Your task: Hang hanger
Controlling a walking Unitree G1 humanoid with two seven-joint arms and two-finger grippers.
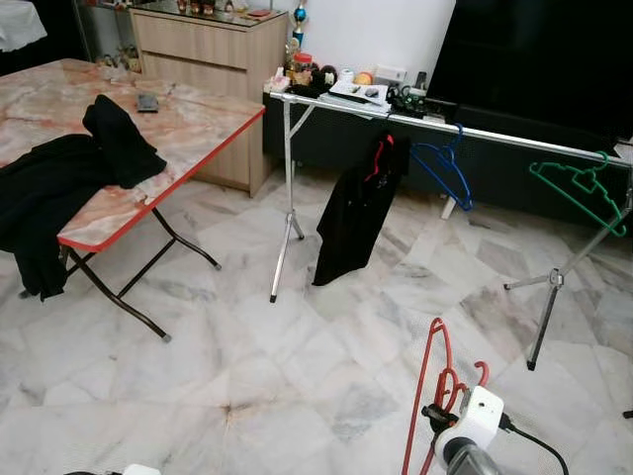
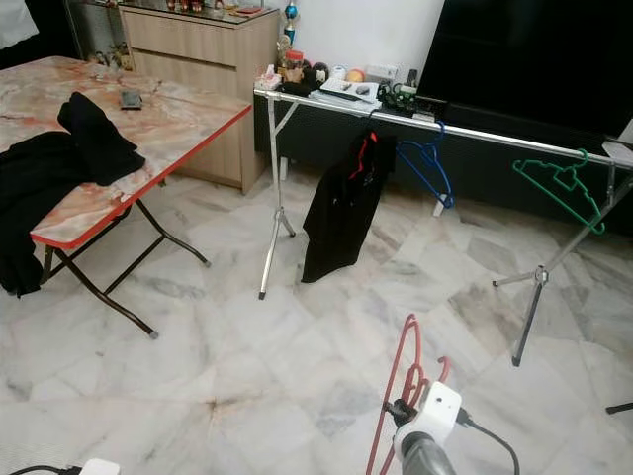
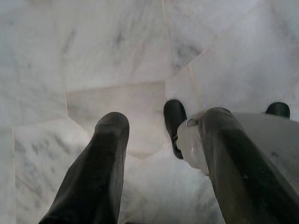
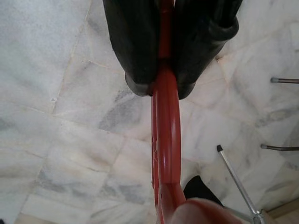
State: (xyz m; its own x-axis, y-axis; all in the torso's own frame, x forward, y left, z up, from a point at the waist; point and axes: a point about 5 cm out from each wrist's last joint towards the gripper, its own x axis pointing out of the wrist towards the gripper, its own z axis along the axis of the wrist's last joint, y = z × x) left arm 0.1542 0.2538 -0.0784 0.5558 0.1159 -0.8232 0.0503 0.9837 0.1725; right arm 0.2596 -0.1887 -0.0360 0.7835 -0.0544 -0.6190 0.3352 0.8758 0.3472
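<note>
a pale marble-tiled floor [image 1: 247, 396] spreads across the room, with a white wall and a dark tv screen [image 1: 534, 59] at the back. low in the foreground, the red hanger [image 1: 435, 391] is held up off the floor by the right gripper [image 4: 161, 86], whose two black fingers are pressed tight against the hanger's red bar from both sides, so the hanger runs on past the fingertips. the right arm's silver wrist and white housing [image 1: 473, 418] sit just below the hanger's hook end. well beyond it, a silver clothes rail [image 1: 445, 124] on thin metal legs runs across the room in front of the tv. on the rail hang a black garment [image 1: 356, 208] on another red hanger, a blue hanger [image 1: 445, 168] just beside it, and a green hanger [image 1: 584, 193] well apart toward the right end. to the left stands a folding table [image 1: 188, 124] with a marbled orange top and red edge, and black clothes [image 1: 69, 183] lie draped over its near side. behind it is a wooden sideboard [image 1: 208, 49]. the left gripper [image 3: 161, 154] hangs low over the floor, its two black fingers spread apart and holding nothing.
</note>
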